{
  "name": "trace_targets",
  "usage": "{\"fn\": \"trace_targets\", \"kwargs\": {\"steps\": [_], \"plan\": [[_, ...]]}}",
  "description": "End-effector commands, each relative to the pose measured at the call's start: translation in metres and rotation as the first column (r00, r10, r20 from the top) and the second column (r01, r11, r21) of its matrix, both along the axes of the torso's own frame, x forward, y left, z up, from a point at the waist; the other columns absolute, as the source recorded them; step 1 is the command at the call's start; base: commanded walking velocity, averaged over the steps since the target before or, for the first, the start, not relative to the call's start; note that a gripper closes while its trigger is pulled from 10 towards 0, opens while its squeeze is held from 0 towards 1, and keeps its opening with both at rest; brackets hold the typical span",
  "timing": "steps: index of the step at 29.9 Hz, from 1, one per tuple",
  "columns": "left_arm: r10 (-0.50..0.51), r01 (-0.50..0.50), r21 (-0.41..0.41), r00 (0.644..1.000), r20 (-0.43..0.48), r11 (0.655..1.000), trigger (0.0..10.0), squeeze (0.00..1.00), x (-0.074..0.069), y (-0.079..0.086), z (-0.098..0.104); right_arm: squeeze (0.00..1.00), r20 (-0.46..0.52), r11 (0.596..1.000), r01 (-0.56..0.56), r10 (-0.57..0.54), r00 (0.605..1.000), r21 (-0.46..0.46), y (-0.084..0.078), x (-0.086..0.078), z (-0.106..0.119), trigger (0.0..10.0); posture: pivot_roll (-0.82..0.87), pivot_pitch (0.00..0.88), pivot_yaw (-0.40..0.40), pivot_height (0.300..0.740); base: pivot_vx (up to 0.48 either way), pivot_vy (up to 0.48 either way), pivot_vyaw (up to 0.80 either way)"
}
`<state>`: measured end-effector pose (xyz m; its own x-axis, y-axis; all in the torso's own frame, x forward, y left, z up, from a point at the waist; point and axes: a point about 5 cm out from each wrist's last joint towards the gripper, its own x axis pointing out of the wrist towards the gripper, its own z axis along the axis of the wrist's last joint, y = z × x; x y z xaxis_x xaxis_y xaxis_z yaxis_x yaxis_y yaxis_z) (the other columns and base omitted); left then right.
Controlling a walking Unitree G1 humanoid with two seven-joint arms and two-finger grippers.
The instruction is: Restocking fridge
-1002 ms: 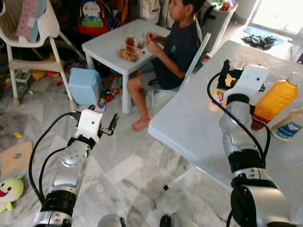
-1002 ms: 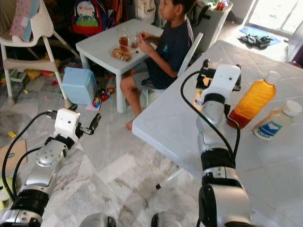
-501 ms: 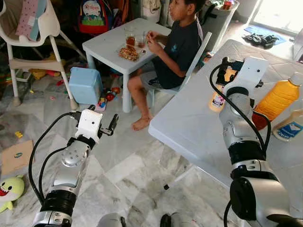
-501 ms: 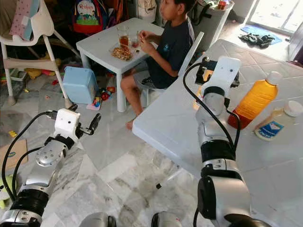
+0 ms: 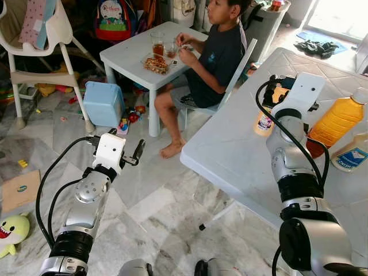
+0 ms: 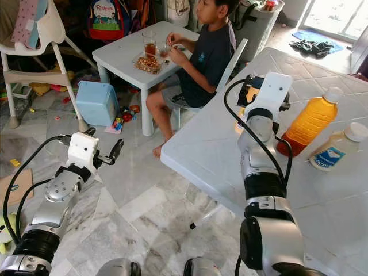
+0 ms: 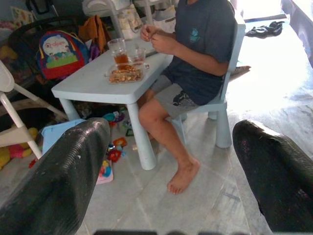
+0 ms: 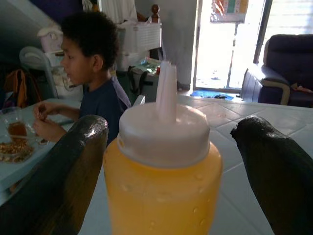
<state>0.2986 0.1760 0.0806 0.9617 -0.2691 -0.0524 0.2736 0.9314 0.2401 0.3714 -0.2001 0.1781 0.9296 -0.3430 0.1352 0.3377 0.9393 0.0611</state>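
Yellow squeeze bottle [image 8: 161, 171], white pointy cap, standing between wide-apart fingers [image 8: 54, 181] of right gripper [image 5: 275, 86], untouched.

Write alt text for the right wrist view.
A yellow squeeze bottle with a white nozzle cap stands between the right gripper's two open black fingers, not yet clamped. Behind it, a seated person eats at a small table, and a bright doorway lights the white tiled table.

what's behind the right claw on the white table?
A yellow squeeze bottle sits between the open right claw fingers on the white table. The arm covers most of it from the head views.
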Motion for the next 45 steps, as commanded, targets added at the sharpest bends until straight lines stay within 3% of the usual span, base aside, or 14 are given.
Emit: {"fn": "trace_targets", "kwargs": {"steps": [1,10,11,12,13,15,16,25,28,35,36,37,38,45], "plan": [[-0.012,0.012,0.014,1.0,-0.014,1.0,10.0,0.0,0.002,0.001,0.0,0.0,-0.01,1.0,0.0,0.0,1.0,0.006,-0.002,0.001,0.001,10.0,0.05,0.035,-0.024,0.74,0.0,0.0,0.0],[-0.013,0.013,0.016,1.0,-0.018,1.0,10.0,0.0,0.002,0.0,-0.001,0.0,-0.069,0.999,-0.043,0.043,0.997,0.001,0.0,0.004,-0.006,9.8,0.06,0.033,-0.025,0.74,0.0,0.0,0.0],[-0.013,0.013,0.016,1.0,-0.018,1.0,10.0,0.0,0.002,0.0,-0.001,0.0,-0.076,0.999,-0.05,0.05,0.996,-0.003,0.001,0.005,-0.007,8.8,0.06,0.033,-0.025,0.74,0.0,0.0,0.0],[-0.013,0.013,0.016,1.0,-0.018,1.0,10.0,0.0,0.002,0.0,-0.001,0.0,-0.076,0.999,-0.05,0.05,0.996,-0.003,0.001,0.005,-0.007,8.8,0.06,0.033,-0.025,0.74,0.0,0.0,0.0],[-0.013,0.013,0.016,1.0,-0.018,1.0,10.0,0.0,0.002,0.0,-0.001,0.0,-0.081,0.998,-0.055,0.054,0.995,-0.005,0.002,0.005,-0.008,7.8,0.06,0.033,-0.025,0.74,0.0,0.0,0.0],[-0.013,0.013,0.017,1.0,-0.018,1.0,10.0,0.0,0.002,0.0,-0.001,0.0,-0.085,0.998,-0.059,0.058,0.995,-0.005,0.002,0.006,-0.008,7.8,0.06,0.033,-0.025,0.74,0.0,0.0,0.0],[-0.012,0.012,0.018,1.0,-0.019,1.0,10.0,0.0,0.002,0.0,-0.001,0.0,-0.095,0.998,-0.06,0.058,0.994,-0.023,0.002,0.006,-0.009,2.0,0.06,0.033,-0.027,0.74,0.0,0.0,0.0],[-0.012,0.012,0.02,1.0,-0.022,1.0,10.0,0.0,0.002,0.001,-0.001,0.0,-0.085,0.997,-0.056,0.051,0.995,-0.053,0.004,0.004,-0.008,1.2,0.06,0.032,-0.025,0.74,0.0,0.0,0.0],[-0.012,0.012,0.021,1.0,-0.022,1.0,10.0,0.0,0.002,0.001,-0.001,0.0,-0.085,0.997,-0.058,0.053,0.995,-0.057,0.003,0.003,-0.008,0.4,0.06,0.03,-0.025,0.74,0.0,0.0,0.0],[-0.008,0.009,0.023,1.0,-0.02,1.0,10.0,0.0,0.003,0.002,-0.001,0.0,-0.085,0.995,-0.075,0.069,0.994,-0.072,0.004,-0.002,-0.011,1.7,0.05,0.026,-0.024,0.74,0.0,0.0,0.0],[-0.006,0.006,0.02,1.0,-0.02,1.0,10.0,0.0,0.003,0.003,-0.001,0.0,-0.084,0.994,-0.087,0.081,0.993,-0.072,0.005,-0.003,-0.011,3.6,0.05,0.025,-0.024,0.74,0.0,0.0,0.0],[0.01,-0.01,0.004,1.0,-0.021,1.0,10.0,0.0,0.003,0.005,0.0,0.0,-0.068,0.988,-0.138,0.134,0.989,-0.066,0.012,-0.005,-0.01,7.9,0.05,0.024,-0.023,0.74,0.0,0.0,0.0],[0.033,-0.033,0.0,0.999,-0.024,0.999,10.0,0.0,0.003,0.007,0.001,0.0,-0.056,0.984,-0.167,0.163,0.985,-0.066,0.015,-0.007,-0.009,10.0,0.05,0.024,-0.023,0.74,0.0,0.0,0.0],[0.123,-0.123,-0.009,0.992,-0.024,0.992,10.0,0.0,0.007,0.019,0.006,0.0,0.038,0.928,-0.351,0.358,0.933,-0.122,0.046,-0.028,-0.007,10.0,0.04,0.028,-0.019,0.74,0.0,0.0,0.0]]}}
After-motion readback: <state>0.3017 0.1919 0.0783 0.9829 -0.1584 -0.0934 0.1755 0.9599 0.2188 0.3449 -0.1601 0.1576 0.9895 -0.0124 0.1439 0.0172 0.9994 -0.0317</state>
